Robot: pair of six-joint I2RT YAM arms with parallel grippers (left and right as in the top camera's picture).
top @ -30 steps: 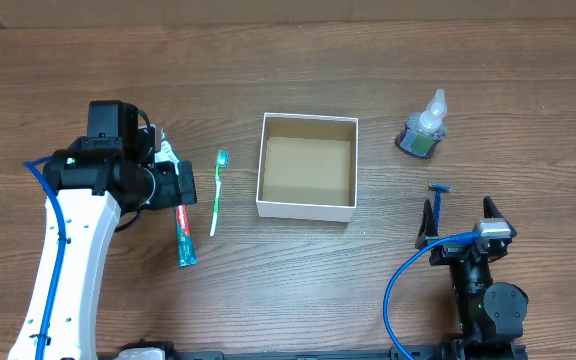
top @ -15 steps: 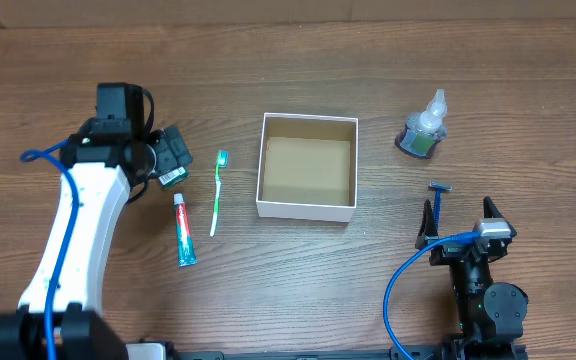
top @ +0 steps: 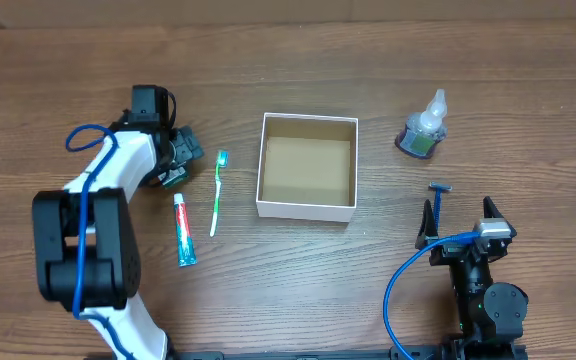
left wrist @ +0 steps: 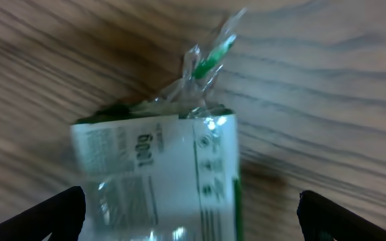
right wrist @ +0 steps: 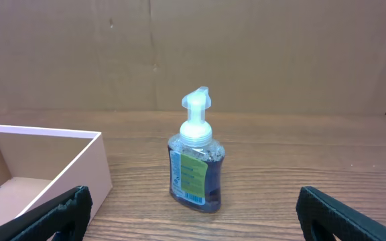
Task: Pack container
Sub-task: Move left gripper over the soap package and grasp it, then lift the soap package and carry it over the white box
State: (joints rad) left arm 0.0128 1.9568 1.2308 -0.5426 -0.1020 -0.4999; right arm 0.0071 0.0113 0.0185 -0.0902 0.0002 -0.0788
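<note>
The container (top: pixel 306 205), a shallow white-walled box with a brown inside, sits mid-table; its corner also shows in the right wrist view (right wrist: pixel 79 167). My left gripper (top: pixel 176 152) is open over a small white-and-green packet (top: pixel 171 179) in clear wrap. In the left wrist view the packet (left wrist: pixel 159 167) lies between the spread fingers (left wrist: pixel 191 209), not gripped. A toothpaste tube (top: pixel 185 232) and a toothbrush (top: pixel 216 192) lie left of the container. My right gripper (top: pixel 458 228) is open and empty at the front right, facing a pump bottle (right wrist: pixel 196 161).
The pump bottle (top: pixel 423 128) with dark liquid stands right of the container, toward the back. A blue razor (top: pixel 438 197) lies just ahead of the right gripper. A cardboard wall (right wrist: pixel 246 53) stands behind the table.
My left arm has swung and folded, and its gripper moved away from the toothpaste toward the back, over the packet. The right arm has not moved.
</note>
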